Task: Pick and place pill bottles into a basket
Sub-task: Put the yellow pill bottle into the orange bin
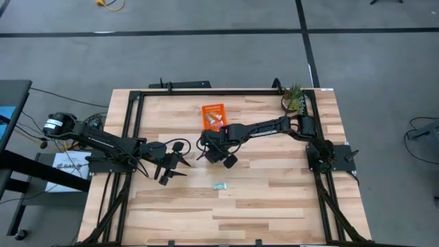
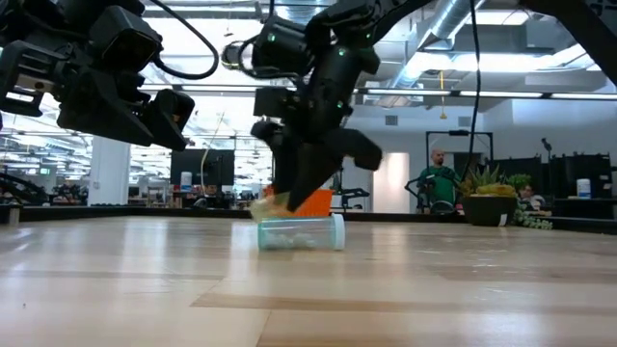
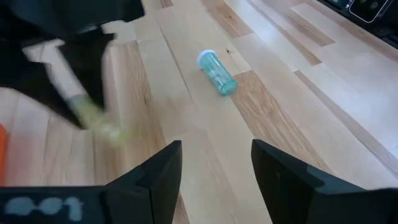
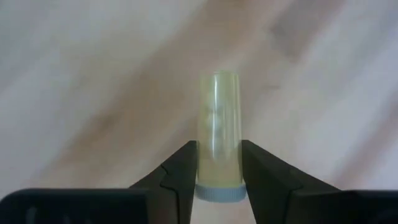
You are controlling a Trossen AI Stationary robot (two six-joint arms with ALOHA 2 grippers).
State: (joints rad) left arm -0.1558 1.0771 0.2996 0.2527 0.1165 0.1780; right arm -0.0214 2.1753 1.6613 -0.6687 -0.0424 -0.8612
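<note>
While the pale plank wooden table bore only a few things, the risk lay with the right gripper, which hung near the small bright orange perforated plastic basket, its fingers clamped on a yellowish translucent pill bottle. The grip sat low, near the bottle's cap, so a quick swing could probably tip the bottle or let it slip out short of the basket. The left gripper waited over the table with its fingers spread and empty. One basket showed, with bottles inside too small to count, one green potted plant, one held bottle, and one pale teal-green cylindrical pill bottle lying on its side on the boards.
</note>
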